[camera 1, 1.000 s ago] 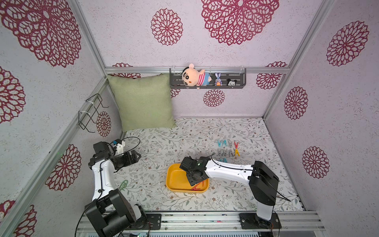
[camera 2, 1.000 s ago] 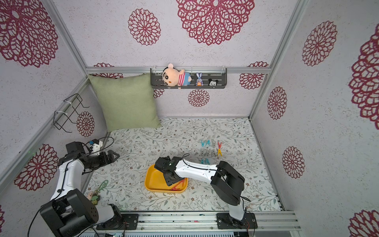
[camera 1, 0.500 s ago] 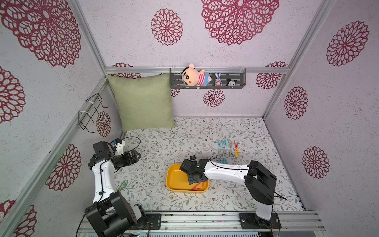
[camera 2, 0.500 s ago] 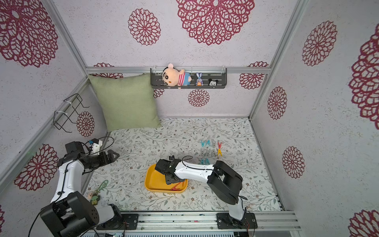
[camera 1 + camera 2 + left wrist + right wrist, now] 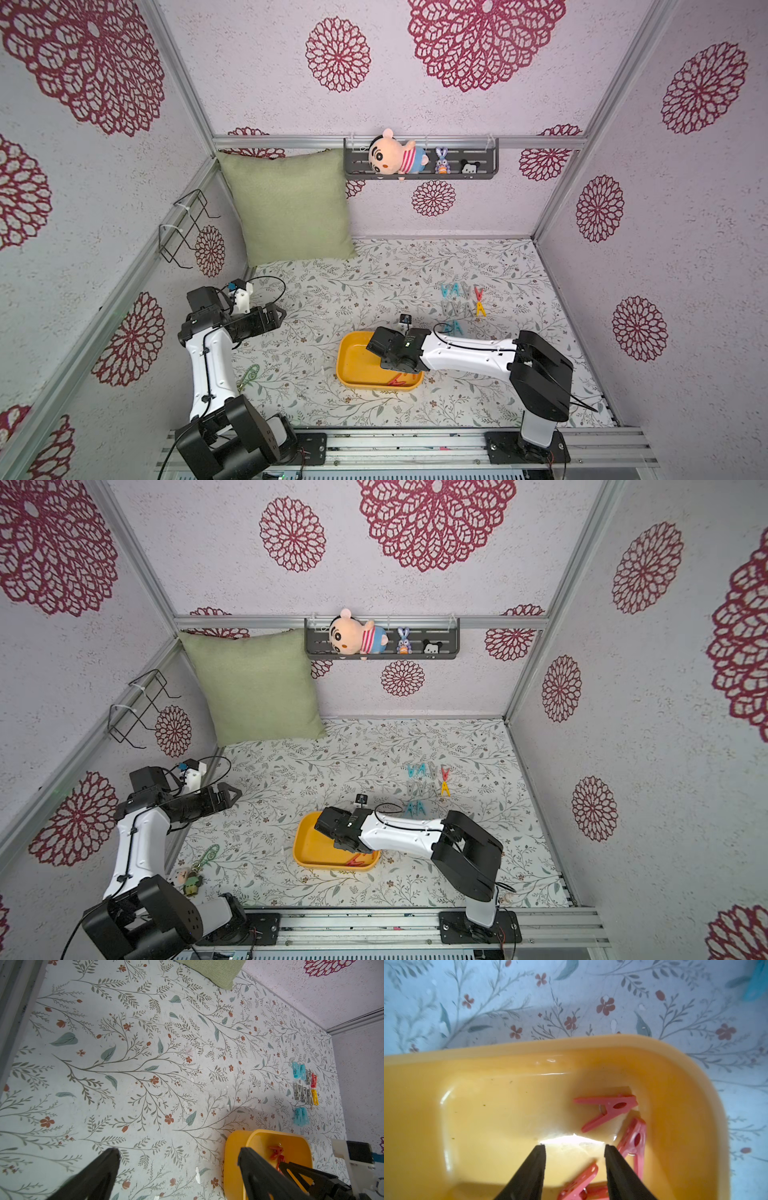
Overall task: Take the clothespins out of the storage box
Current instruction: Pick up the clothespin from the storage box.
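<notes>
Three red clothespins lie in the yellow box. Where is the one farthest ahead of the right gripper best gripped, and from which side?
Probably from above, across the red clothespin near its oval hole: it lies flat, legs spread in a V. The storage box wall is close beyond it, so the right gripper should approach from the box's middle.

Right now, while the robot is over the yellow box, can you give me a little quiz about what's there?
1. True or false: the right gripper is holding a clothespin.
2. What colour are the clothespins inside the storage box? A teal, B red, C grey.
3. How many clothespins show inside the box in the right wrist view?
Key: 1 false, its jaws are open and empty. 2 B. 3 three.
</notes>
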Tool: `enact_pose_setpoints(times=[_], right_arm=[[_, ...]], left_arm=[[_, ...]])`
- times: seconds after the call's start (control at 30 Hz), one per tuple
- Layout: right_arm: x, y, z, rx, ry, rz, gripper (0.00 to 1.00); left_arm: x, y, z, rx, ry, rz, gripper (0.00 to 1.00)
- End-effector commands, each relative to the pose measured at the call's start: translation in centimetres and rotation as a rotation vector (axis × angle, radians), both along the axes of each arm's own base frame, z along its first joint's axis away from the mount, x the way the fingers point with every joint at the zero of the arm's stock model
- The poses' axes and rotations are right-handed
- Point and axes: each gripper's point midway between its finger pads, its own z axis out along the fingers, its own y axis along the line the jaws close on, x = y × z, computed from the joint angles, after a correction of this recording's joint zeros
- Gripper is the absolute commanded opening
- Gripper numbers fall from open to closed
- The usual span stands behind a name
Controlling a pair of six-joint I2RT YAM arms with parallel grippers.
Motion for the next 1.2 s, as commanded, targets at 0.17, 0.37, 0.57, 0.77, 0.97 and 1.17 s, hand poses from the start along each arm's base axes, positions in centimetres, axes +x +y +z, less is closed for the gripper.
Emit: enact_pose_setpoints(times=[0.17, 0.37, 0.57, 0.77, 0.97, 1.17], right_arm=[[0.4, -0.9, 2.0, 0.132, 0.012, -0.351, 0.44], [0.3, -0.3, 0.8, 0.181, 0.066, -0.466, 0.42], [0.7, -0.1, -0.5, 0.219, 0.098, -0.523, 0.39], [0.8, -0.5, -1.4, 0.187, 0.100, -0.542, 0.37], [0.9, -1.2, -1.8, 0.164, 0.095, -0.555, 0.36], [0.7, -1.5, -2.3, 0.155, 0.104, -0.561, 0.36]], left_arm=[[0.4, -0.9, 1.5, -0.018, -0.055, -0.034, 0.98], [0.3, -1.2, 1.7, -0.030, -0.063, -0.049, 0.97], [0.3, -1.3, 1.8, -0.032, -0.063, -0.052, 0.97], [0.3, -1.3, 1.9, -0.029, -0.066, -0.051, 0.97], [0.3, -1.2, 1.9, -0.025, -0.065, -0.048, 0.97], [0.3, -1.2, 1.9, -0.023, -0.066, -0.048, 0.97]])
